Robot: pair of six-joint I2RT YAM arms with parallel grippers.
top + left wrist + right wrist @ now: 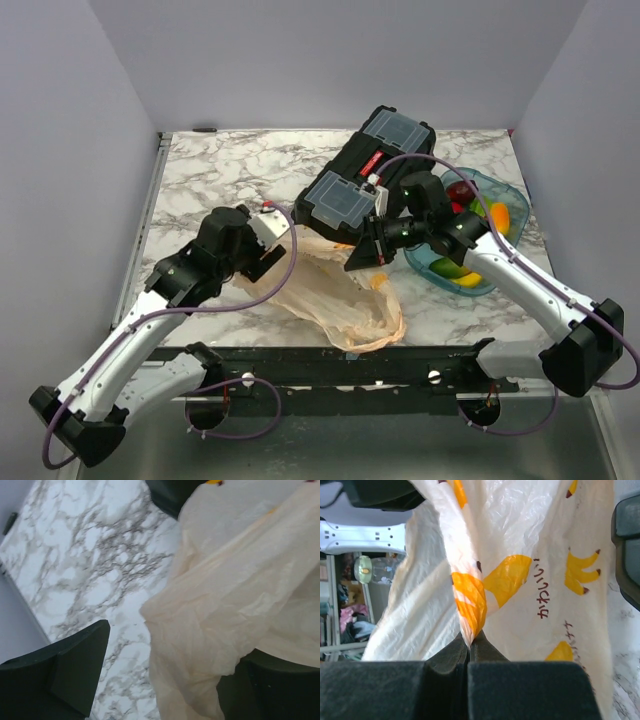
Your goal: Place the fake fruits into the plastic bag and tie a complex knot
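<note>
The pale-orange plastic bag (340,290) lies crumpled on the marble table between my two grippers. My right gripper (362,258) is shut on a twisted fold of the bag (470,605), which has yellow banana prints, and holds that edge up; the jaws (470,645) meet on it. My left gripper (268,262) is open, with its fingers wide apart. The bag's film (225,605) hangs between them and drapes onto the right finger (280,685). The fake fruits (462,192), red, orange and yellow-green, lie in the blue tray (512,196) at the right. No knot shows.
A black toolbox (365,170) with clear lids stands diagonally behind the bag, touching the right arm's wrist area. The blue tray sits beside it under the right forearm. Bare marble (220,170) lies at the back left. Grey walls close in the table.
</note>
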